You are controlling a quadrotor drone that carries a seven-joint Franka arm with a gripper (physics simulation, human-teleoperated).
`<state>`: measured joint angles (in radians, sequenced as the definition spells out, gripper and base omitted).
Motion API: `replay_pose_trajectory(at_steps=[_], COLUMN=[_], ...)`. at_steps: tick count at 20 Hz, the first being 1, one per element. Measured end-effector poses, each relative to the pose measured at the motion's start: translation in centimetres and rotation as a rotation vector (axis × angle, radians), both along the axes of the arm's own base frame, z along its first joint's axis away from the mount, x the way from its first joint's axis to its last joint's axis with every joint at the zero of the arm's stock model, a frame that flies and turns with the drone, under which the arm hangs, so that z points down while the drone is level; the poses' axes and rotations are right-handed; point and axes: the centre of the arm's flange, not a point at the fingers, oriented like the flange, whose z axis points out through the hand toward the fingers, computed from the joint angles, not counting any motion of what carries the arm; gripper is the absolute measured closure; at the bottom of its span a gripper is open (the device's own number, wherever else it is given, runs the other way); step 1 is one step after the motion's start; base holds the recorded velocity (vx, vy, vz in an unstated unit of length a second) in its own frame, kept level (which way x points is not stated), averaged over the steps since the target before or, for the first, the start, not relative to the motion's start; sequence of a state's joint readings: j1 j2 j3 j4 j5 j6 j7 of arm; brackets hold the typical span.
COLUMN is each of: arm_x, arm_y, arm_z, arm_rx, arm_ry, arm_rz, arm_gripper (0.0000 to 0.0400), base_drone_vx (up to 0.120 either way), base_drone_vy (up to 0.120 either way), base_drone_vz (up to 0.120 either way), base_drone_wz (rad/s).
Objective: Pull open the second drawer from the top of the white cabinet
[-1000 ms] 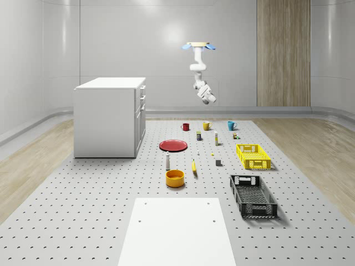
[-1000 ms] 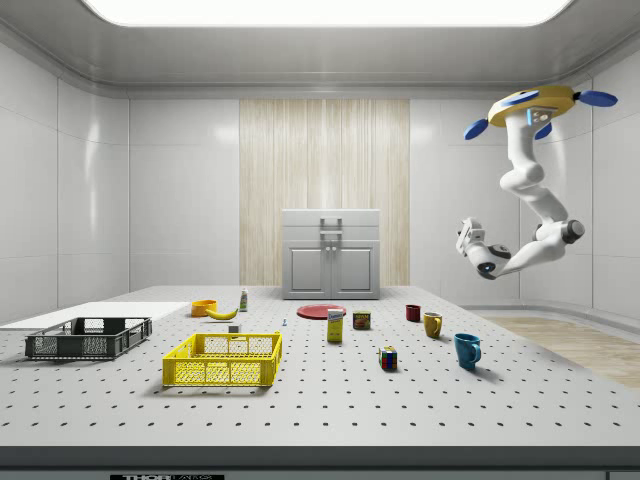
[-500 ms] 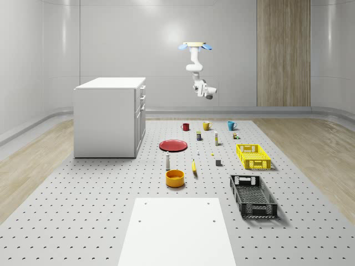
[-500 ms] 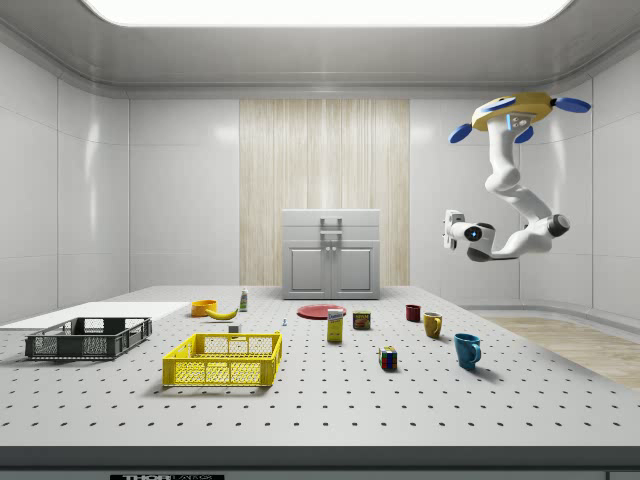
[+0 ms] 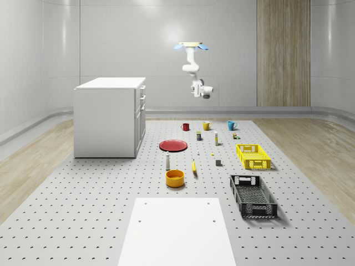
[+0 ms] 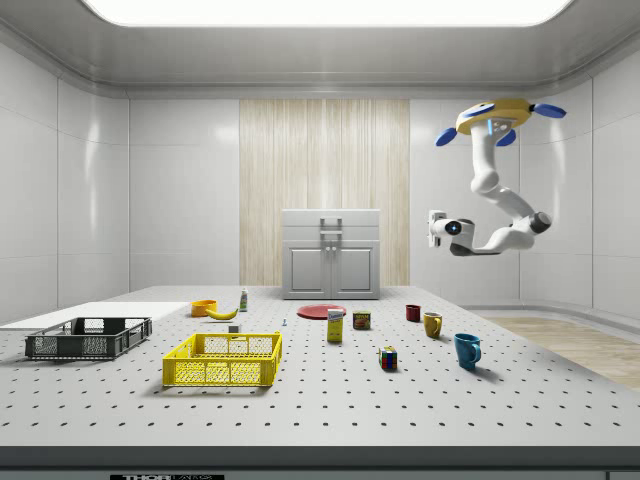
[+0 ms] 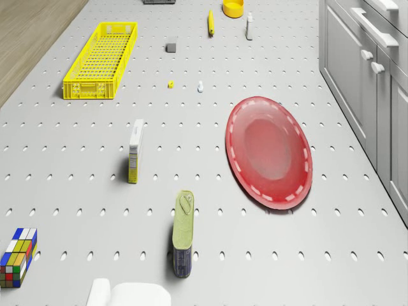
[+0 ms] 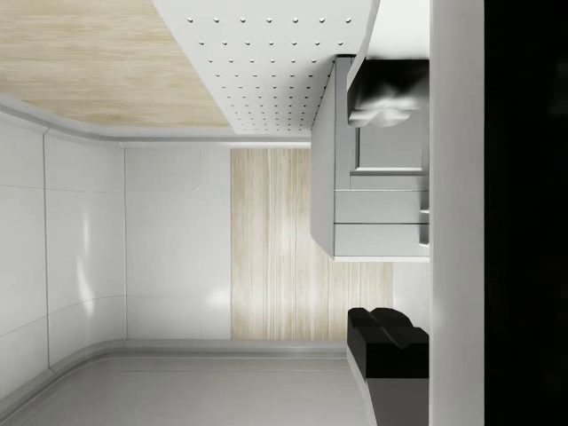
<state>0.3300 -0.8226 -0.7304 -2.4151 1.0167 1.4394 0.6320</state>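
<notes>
From above, the drone (image 5: 192, 46) hovers high in the air over the far end of the perforated table (image 5: 100, 210), beyond the red mug (image 5: 185, 127) and yellow mug (image 5: 206, 126), with its arm bent down and the gripper (image 5: 194, 90) pointing toward the whole-scene view's left, at the white cabinet (image 5: 105, 119), which stands on the table's left side, well apart from the gripper. The second drawer (image 5: 142, 101) sits flush in the cabinet's front, closed. From the side, the drone (image 6: 495, 115) hangs near the side view's right, above the mugs, and the gripper (image 6: 435, 224) is level with the upper part of the cabinet (image 6: 331, 254) but off to its right with open air between them; the drawer fronts (image 6: 331, 236) with their handles look shut. From the drone's own camera I see the table below: a red plate (image 7: 271, 153) just beside the cabinet front (image 7: 366, 83), a yellow crate (image 7: 103, 59), a small upright box (image 7: 136, 151), a tin can (image 7: 183, 233) and a coloured cube (image 7: 18, 257). The wrist camera looks along the gripper toward the cabinet (image 8: 377, 191), with dark fingers (image 8: 386, 342) at the picture's edge; whether they are spread or closed I cannot tell.
</notes>
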Motion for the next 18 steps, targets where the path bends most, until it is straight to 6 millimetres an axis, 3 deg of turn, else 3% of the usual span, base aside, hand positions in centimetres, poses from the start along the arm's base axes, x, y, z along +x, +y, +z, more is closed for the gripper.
replay_pose_trajectory(at_steps=[6, 18], arm_x=[0.0, 0.01], arm_y=[0.0, -0.01], arm_z=[-0.11, -0.16], arm_rx=[0.011, 0.015], arm_ry=[0.0, 0.001], arm_rz=[0.0, 0.0], arm_gripper=[0.01, 0.01], base_drone_vx=[0.12, 0.12], base_drone_vy=[-0.12, -0.003], base_drone_vz=[0.0, 0.0], base_drone_wz=[0.0, 0.0])
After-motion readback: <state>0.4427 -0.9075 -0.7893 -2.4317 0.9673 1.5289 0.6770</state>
